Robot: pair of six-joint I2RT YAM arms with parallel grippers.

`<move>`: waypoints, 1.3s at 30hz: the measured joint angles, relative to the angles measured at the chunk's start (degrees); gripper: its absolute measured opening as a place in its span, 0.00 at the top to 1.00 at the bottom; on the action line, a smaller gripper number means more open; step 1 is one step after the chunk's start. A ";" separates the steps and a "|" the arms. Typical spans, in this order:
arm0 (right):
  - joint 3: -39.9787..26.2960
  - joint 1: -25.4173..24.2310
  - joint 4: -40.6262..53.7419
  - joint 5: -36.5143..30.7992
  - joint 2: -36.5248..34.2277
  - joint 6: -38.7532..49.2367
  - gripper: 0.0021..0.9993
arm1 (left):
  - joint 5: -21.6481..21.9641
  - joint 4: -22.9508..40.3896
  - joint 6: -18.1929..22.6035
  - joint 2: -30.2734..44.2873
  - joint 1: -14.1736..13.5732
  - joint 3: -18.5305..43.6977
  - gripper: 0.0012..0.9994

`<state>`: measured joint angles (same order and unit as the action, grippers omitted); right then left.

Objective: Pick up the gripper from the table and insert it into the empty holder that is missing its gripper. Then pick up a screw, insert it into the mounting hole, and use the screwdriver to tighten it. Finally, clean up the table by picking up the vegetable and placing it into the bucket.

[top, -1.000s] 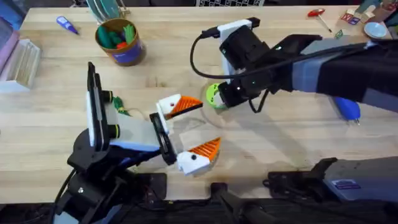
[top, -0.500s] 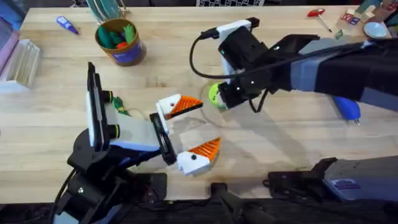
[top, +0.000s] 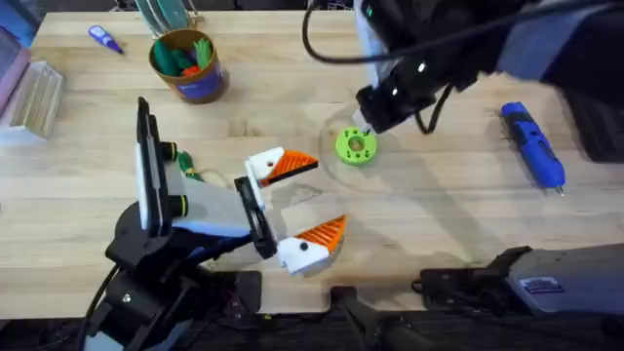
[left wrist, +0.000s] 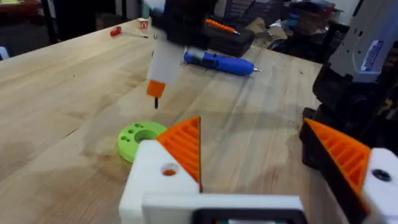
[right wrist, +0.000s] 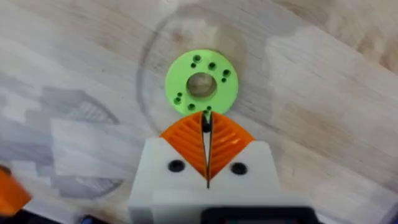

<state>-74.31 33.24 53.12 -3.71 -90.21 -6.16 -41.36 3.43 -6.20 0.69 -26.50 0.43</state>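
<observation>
My right gripper [top: 368, 119] hangs above the table just beyond the lime-green disc [top: 355, 146], its orange pads [right wrist: 224, 138] pressed together on a small dark screw [right wrist: 205, 120]. It also shows in the left wrist view as the right gripper [left wrist: 155, 92], with the screw under its tip. My left gripper [top: 327, 195] is held open above the table. The holder [left wrist: 155, 180], its white jaw nearer the disc, carries the orange gripper [left wrist: 185, 144] and has an open mounting hole [left wrist: 168, 170]. The blue screwdriver [top: 532, 146] lies at the right. The bucket [top: 187, 64] stands at the back left. A small green vegetable [top: 193, 174] lies beside the left arm.
The bucket holds toy vegetables. A blue-white pen tool [top: 104, 39] lies at the far left and a red-handled tool [top: 499, 21] at the far right. A clear plastic box [top: 34, 97] sits on the left edge. Open wood lies between the disc and the screwdriver.
My right arm has lifted off the green disc and pulled back toward the far side, uncovering the disc and the screwdriver. The left arm has stayed still.
</observation>
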 joint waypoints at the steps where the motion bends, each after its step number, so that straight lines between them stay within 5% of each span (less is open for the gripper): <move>1: -1.89 0.07 1.78 0.22 0.00 0.38 1.00 | 0.00 -0.01 0.00 0.00 0.00 0.00 0.01; 13: -24.75 7.77 11.18 7.39 0.34 3.85 1.00 | 0.00 0.01 -0.01 0.00 0.00 0.00 0.01; 25: -25.41 20.35 10.93 12.24 0.19 0.95 1.00 | 0.00 0.01 0.00 0.00 0.00 0.00 0.01; 39: -25.39 21.71 10.01 12.76 -4.15 0.30 1.00 | 0.00 0.01 -0.01 0.00 0.00 0.00 0.01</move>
<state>-99.70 54.96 63.13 9.06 -94.37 -5.86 -41.36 3.44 -6.20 0.69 -26.50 0.43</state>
